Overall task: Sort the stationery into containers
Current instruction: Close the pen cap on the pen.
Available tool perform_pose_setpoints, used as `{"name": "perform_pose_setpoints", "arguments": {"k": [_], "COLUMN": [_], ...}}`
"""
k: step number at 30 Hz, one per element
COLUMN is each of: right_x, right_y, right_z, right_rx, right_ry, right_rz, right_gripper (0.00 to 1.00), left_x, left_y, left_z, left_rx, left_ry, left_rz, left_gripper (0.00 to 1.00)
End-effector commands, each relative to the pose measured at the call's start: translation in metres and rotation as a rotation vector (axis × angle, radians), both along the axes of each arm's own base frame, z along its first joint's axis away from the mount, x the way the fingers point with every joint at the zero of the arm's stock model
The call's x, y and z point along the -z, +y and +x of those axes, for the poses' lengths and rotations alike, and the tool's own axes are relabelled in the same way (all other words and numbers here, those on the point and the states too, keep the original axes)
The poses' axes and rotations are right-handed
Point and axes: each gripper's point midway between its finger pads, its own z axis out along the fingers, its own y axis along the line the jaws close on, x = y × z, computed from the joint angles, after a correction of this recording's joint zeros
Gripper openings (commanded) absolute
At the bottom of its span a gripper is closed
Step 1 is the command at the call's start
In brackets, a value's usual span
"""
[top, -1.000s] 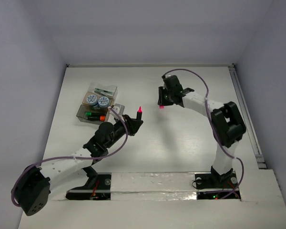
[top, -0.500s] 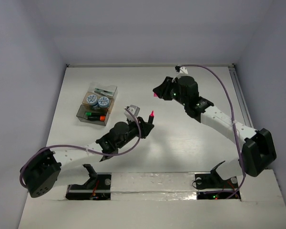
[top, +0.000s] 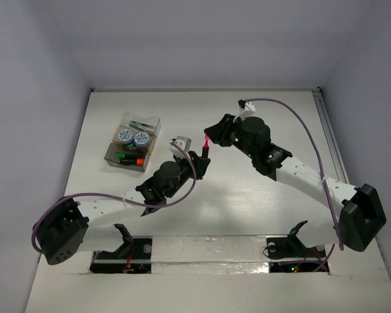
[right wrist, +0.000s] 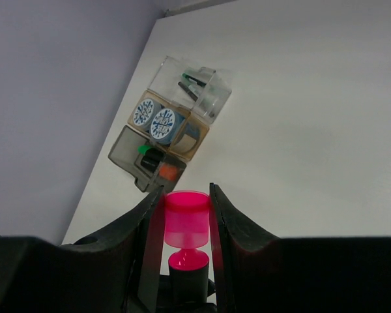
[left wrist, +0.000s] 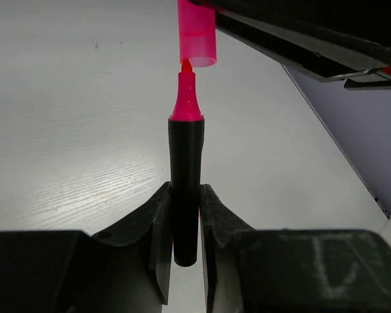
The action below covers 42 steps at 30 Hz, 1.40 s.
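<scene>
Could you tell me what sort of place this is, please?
Probably a robot test cell: a white table boxed in by plain pale walls, with a left arm and right arm bolted at its near edge.

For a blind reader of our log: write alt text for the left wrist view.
The left gripper clamps a black marker upright by its lower body, its pink tip just at the open mouth of a pink cap that the right gripper holds from above. Behind them lies a white table.
</scene>
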Motion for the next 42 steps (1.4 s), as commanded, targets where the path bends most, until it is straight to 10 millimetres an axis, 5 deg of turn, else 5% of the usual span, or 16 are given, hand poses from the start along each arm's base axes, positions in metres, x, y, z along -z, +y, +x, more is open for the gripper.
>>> {"name": "perform_pose_setpoints", "arguments": {"k": [1, 17, 30, 42], "right_x": [-0.025, -0.025, -0.016, -0.011], "right_y": [-0.004, -0.004, 0.017, 0.018], "right_z": [0.001, 0.006, -0.005, -0.008], "right_rx": [0.04, 0.078, 0.062, 0.045], "right_ry": [-0.072, -0.089, -0.104, -0.113], "right_rz": [0.061, 0.046, 0.007, -0.034], "right_gripper": [0.07, 0.08, 0.08, 0.08], "left_x": [-0.034, -0.041, -0.057, -0.052], "left_y": [-0.002, -0.013, -0.013, -0.01], "left_z": [0.01, 0.004, 0.007, 0.009], "left_rx": [-0.034, 0.02, 0.006, -0.01], "left_ry": [-0.076, -0.089, -0.116, -0.107], "left_rz": [-0.059, -0.065, -0.088, -0.068], "left_gripper": [0.0, 0.0, 0.0, 0.0]}}
